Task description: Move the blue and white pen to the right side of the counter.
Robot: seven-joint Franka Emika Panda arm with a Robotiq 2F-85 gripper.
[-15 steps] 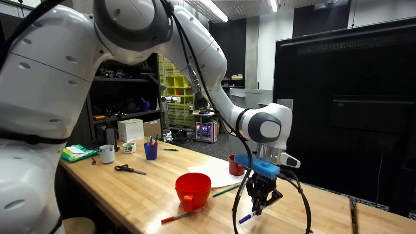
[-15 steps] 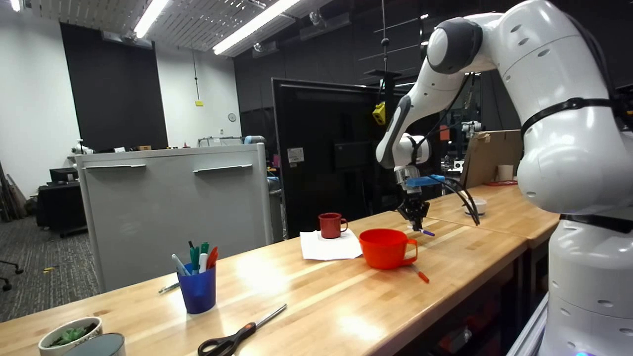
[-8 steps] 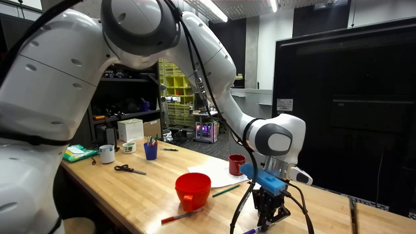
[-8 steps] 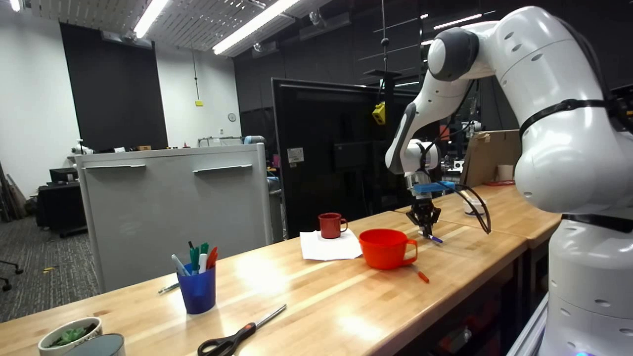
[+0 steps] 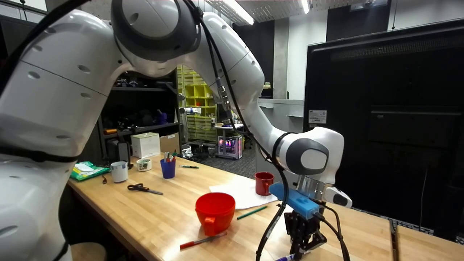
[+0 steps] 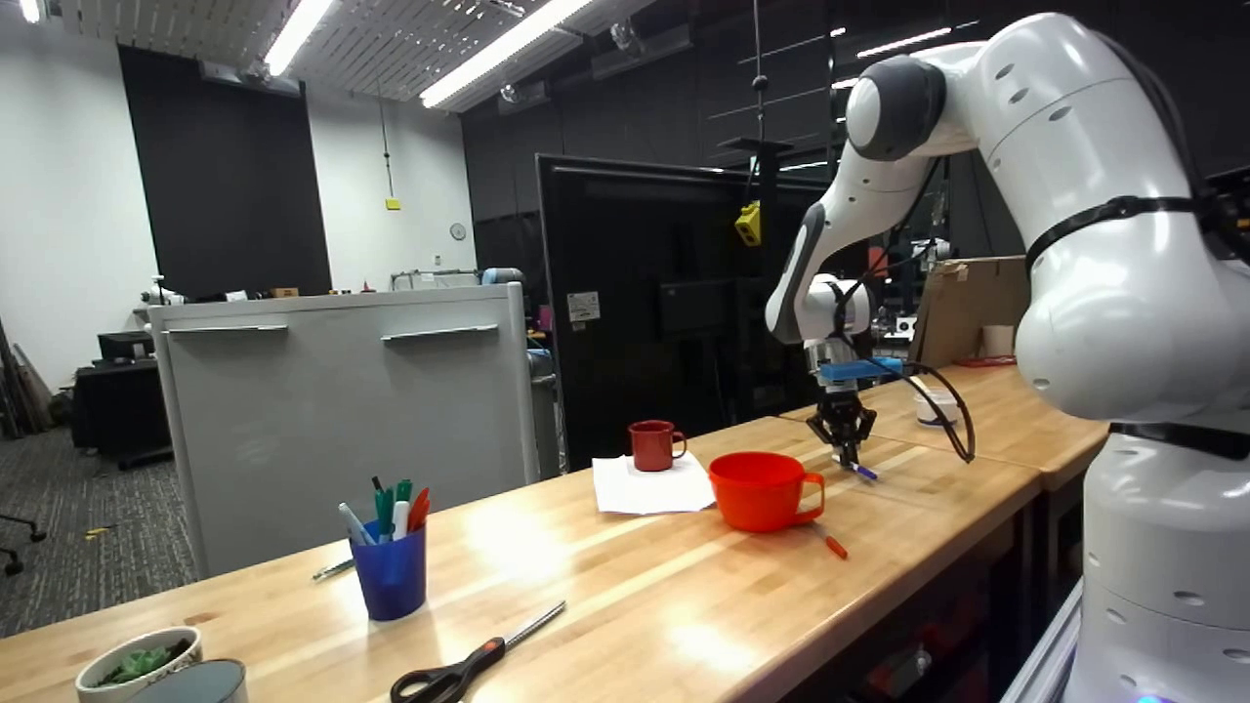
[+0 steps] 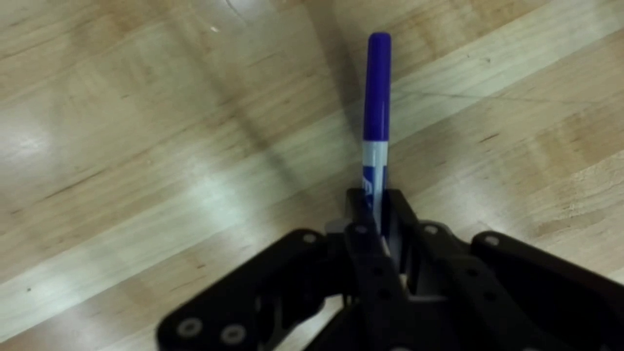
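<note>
In the wrist view we see the gripper [image 7: 375, 200] pinching the blue and white pen [image 7: 376, 131], one finger on each side of its barrel, with the deep blue end sticking out past the fingertips. In both exterior views we find the gripper low over the bench [image 6: 625, 596], holding the pen toward the short edge where a narrow gap [image 5: 394, 239] parts this bench from a second bench [image 6: 1016, 420]. That spot lies in from both corners at the gap, between the near long edge, beside which the arm [image 6: 1123, 293] stands, and the far long edge, beyond which we see the black screen [image 5: 384, 127]. We cannot tell whether the pen touches the bench. Farther from the gap than the gripper, we have a red bowl [image 5: 215, 214] with a handle; just beside it, toward the near edge, lies a red pen [image 5: 187, 245], and toward the far edge a thin green stick [image 5: 252, 212]. At the far edge itself a sheet of paper [image 6: 617, 496] lies flat, with a dark red mug [image 6: 652, 447] upright on it. Toward the opposite short edge we see a blue cup [image 5: 168, 169] with pens [image 6: 400, 517], close to the far edge, and scissors [image 5: 145, 189] between that cup and the near edge. Beyond them, in an exterior view, we spot a pale mug [image 5: 119, 171] and, close to the near edge, a green packet [image 5: 88, 171].
</note>
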